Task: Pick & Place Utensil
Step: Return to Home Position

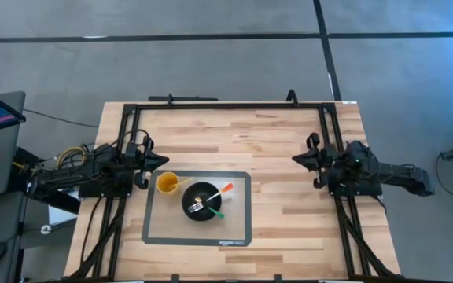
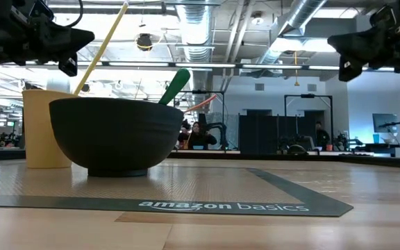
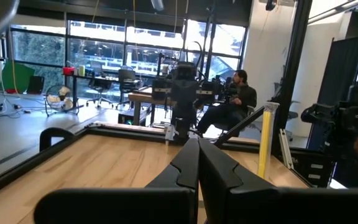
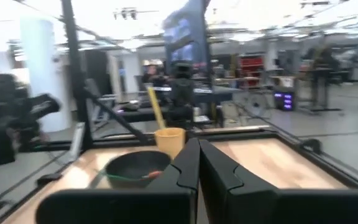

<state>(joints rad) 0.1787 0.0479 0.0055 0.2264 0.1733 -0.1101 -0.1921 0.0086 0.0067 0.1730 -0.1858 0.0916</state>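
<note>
A black bowl (image 1: 201,201) stands on a grey mat (image 1: 238,228), with a yellow cup (image 1: 167,182) close to its left. In the bowl lie a pale fork (image 1: 196,206) with an orange handle and a green-handled utensil (image 1: 215,212), their handles leaning on the rim. A yellow stick (image 2: 103,45) stands slanted in the cup (image 2: 44,128). My left gripper (image 1: 163,163) hovers shut just beyond the cup, above the table. My right gripper (image 1: 296,159) hovers shut over bare wood to the right of the mat. The right wrist view shows the bowl (image 4: 135,167) and cup (image 4: 169,140) ahead.
A black metal frame (image 1: 226,104) runs along the table's far edge and down both sides beside the arms. Bare wood (image 1: 281,196) lies between the mat and the right arm. People sit at desks in the room beyond the table (image 3: 238,93).
</note>
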